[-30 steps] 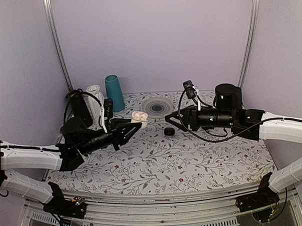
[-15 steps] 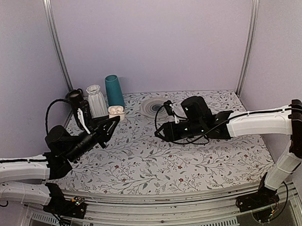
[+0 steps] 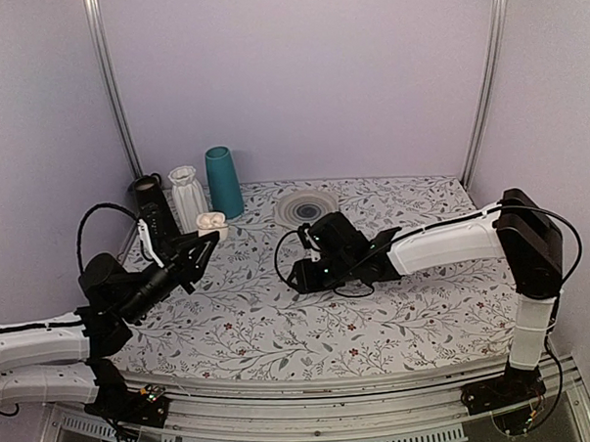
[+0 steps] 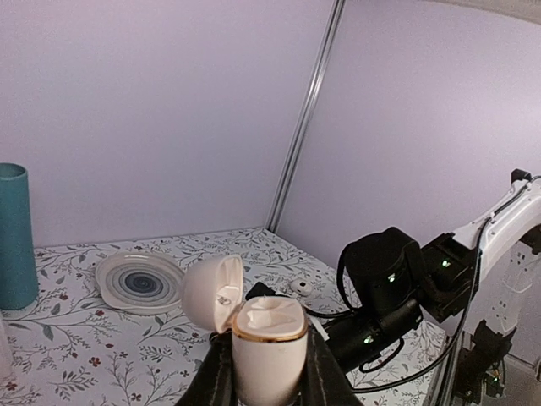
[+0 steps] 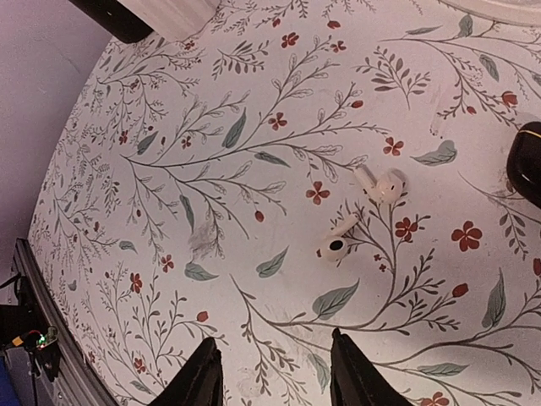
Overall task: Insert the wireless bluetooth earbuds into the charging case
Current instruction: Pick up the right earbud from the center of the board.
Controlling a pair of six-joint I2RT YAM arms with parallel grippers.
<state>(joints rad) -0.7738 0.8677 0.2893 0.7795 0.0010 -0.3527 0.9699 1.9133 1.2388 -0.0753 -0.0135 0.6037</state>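
Just beyond the right fingers (image 5: 201, 378): two earbuds (image 5: 336, 245) on the bench (image 5: 211, 169).
Right fingers spread and nearer them; left fingers (image 4: 215, 376) pinch the open case (image 4: 266, 330), well apart.

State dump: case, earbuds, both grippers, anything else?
charging case: lid open, upright, held up
left gripper: shut on the charging case
right gripper: open, empty, over the table
earbuds: both loose on the table, outside the charging case, not touching
teal vase: upright
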